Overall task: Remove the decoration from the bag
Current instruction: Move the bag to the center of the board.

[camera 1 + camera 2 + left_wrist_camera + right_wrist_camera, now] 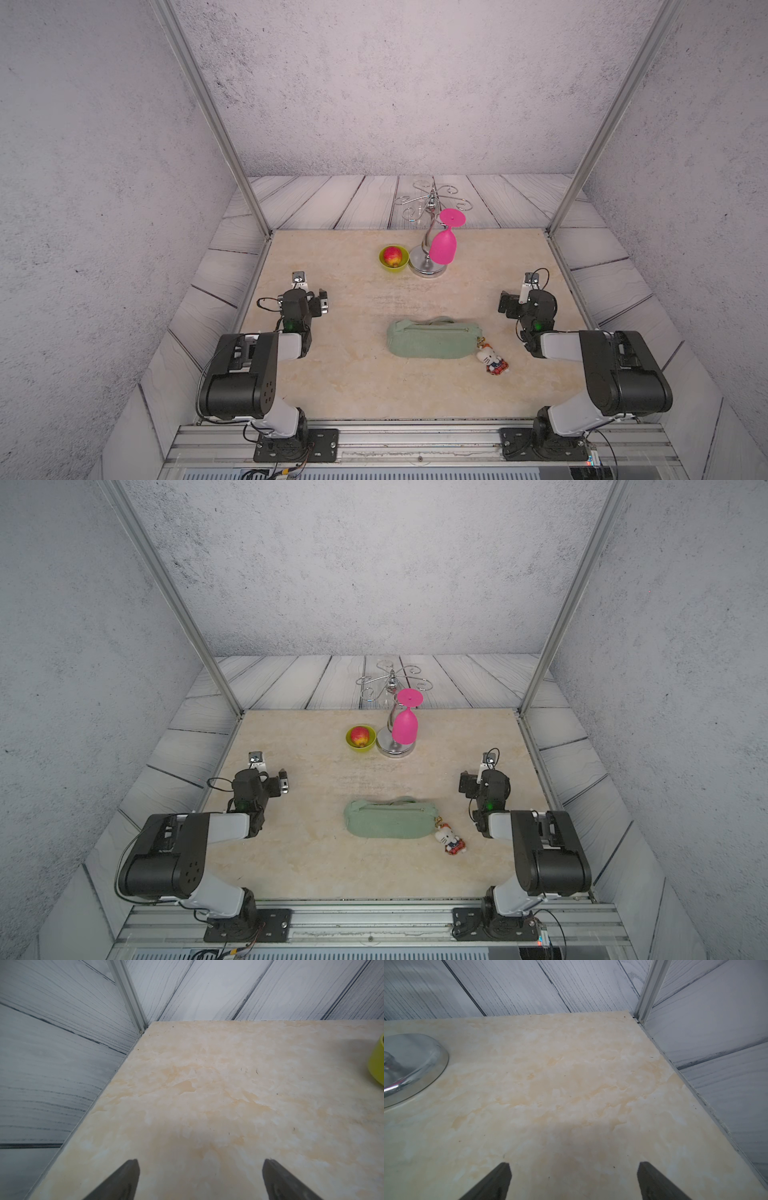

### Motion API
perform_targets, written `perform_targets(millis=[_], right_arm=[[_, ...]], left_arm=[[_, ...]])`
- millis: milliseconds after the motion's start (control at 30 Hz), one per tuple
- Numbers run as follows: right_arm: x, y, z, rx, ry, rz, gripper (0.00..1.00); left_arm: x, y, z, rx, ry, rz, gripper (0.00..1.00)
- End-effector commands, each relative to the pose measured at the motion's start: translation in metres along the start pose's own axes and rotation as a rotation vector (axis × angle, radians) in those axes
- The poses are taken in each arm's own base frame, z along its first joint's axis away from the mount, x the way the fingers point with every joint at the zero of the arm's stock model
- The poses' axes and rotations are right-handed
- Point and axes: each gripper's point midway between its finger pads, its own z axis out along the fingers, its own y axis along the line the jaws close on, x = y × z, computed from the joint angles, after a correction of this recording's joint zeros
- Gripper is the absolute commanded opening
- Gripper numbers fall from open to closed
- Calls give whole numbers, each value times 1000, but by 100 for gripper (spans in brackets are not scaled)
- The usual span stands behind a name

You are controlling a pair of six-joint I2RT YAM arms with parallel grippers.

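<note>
bag [434, 343]: lies flat, right of centre on the surface [332, 374], long side running left to right.
decoration [494, 362]: at the bag's right end, clasp against it, body to the near right.
left fingers [124, 1180]: wide apart, empty, by the left edge, well apart from the bag.
right fingers [652, 1180]: wide apart, empty, far right of the decoration.
open room: bare surface between bag and bowl [395, 268], and along the near edge.

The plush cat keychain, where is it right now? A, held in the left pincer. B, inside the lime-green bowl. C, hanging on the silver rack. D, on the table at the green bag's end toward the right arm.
D: the keychain lies on the table at the bag's right end, its clasp at that corner.
</note>
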Motion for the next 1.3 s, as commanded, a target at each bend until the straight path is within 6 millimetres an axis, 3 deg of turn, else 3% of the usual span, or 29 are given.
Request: perform_targets(millis=[0,67,133,233,300,467,533,667,800,967,1267], right_arm=[[-29,1,-7,0,-70,-2,99],[-38,-2,-18,7,16,2,99],[-64,-7,-33,29,25,127,99],[-77,-9,-49,45,77,361,99],[-78,7,-58,-35,157,436,99],[-58,64,-91,-351,357,513,94],[-51,76,-106,-430,391,548,91],[-35,88,-138,-520,447,586,89],[-22,90,-162,-543,474,593,89],[-9,96,-179,-584,505,622,88],[2,121,-184,-615,570,596,87]], left_arm=[[-22,-1,-2,5,-7,11,99],[-35,10,-11,-53,60,-6,99],[-60,24,-23,-125,52,-97,99],[-87,17,-42,-85,117,-224,99],[-89,9,-58,-56,231,-317,99],[-77,-44,-104,115,359,-431,100],[-77,-63,-126,177,366,-437,100],[-72,-92,-167,284,406,-468,100],[-69,-103,-198,338,406,-510,99],[-54,-119,-211,394,447,-541,99],[-23,-161,-199,490,522,-514,99]])
